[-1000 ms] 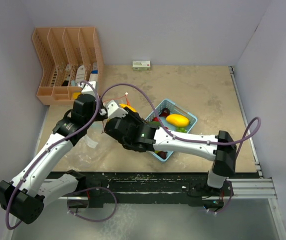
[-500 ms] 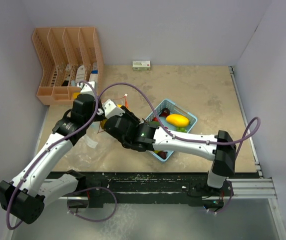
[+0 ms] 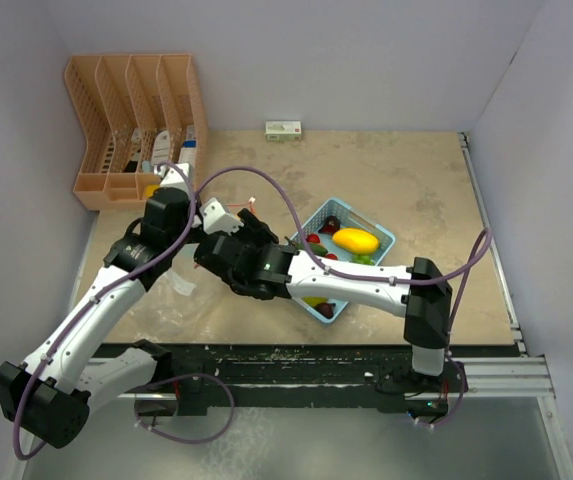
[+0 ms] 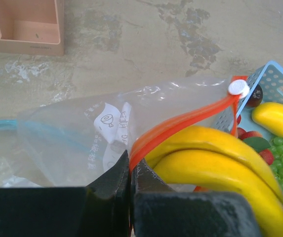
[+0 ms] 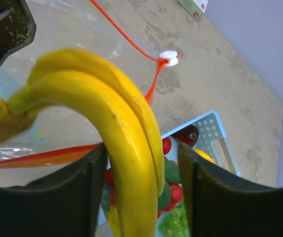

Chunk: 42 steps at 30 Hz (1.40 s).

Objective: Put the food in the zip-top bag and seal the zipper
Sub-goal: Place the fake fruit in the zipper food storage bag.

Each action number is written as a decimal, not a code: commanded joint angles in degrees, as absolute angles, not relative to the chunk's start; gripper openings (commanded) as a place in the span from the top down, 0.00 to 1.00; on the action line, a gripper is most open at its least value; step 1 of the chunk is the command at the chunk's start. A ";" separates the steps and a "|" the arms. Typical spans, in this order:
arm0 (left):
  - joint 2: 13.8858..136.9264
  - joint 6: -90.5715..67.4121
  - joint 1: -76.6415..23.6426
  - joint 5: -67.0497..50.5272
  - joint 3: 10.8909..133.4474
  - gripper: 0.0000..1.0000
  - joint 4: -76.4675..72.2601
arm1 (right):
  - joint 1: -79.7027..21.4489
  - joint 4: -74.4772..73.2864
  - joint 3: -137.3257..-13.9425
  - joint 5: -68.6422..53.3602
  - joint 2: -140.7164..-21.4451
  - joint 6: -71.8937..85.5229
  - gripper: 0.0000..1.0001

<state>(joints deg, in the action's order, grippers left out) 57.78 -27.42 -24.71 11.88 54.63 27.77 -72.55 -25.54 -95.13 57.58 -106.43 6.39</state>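
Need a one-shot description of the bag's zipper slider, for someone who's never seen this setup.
Between the peach file rack at back left and the light-blue basket is a clear zip-top bag with an orange-red zipper strip along its mouth. The slider is the small round white button at the strip's end nearest the basket, the only white piece on that orange line.

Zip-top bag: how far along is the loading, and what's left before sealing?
Done: nothing shows inside the bag yet. In hand: the left tool pinches its orange zipper edge, while the bananas lie between the right tool's parted jaws at the bag's mouth. Left: the yellow fruit, grapes and red pieces in the blue basket, then running the white slider to seal.
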 commanded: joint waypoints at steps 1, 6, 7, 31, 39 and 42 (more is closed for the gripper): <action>56.73 -27.75 -25.31 10.40 55.89 1.00 25.23 | -71.72 -25.01 -100.51 58.24 -108.03 6.86 0.32; 56.80 -27.86 -25.31 10.28 55.88 1.00 25.07 | -71.66 -23.31 -101.11 58.46 -108.29 6.38 0.10; 56.78 -27.78 -25.31 10.28 55.85 1.00 25.04 | -71.68 -22.78 -100.57 58.33 -107.82 6.53 0.09; 57.25 -27.78 -25.31 10.37 55.25 1.00 25.27 | -68.41 -18.77 -67.82 30.85 -82.45 23.66 0.20; 57.31 -27.65 -25.31 10.37 55.23 1.00 25.40 | -68.43 -16.10 -66.57 30.54 -86.43 26.70 0.29; 57.33 -27.49 -25.31 10.46 55.24 1.00 25.40 | -68.42 -16.36 -66.31 31.93 -87.89 27.27 0.36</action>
<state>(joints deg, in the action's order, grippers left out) 57.93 -27.44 -25.15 10.46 54.63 27.31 -68.55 -18.52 -66.94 30.63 -86.63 24.97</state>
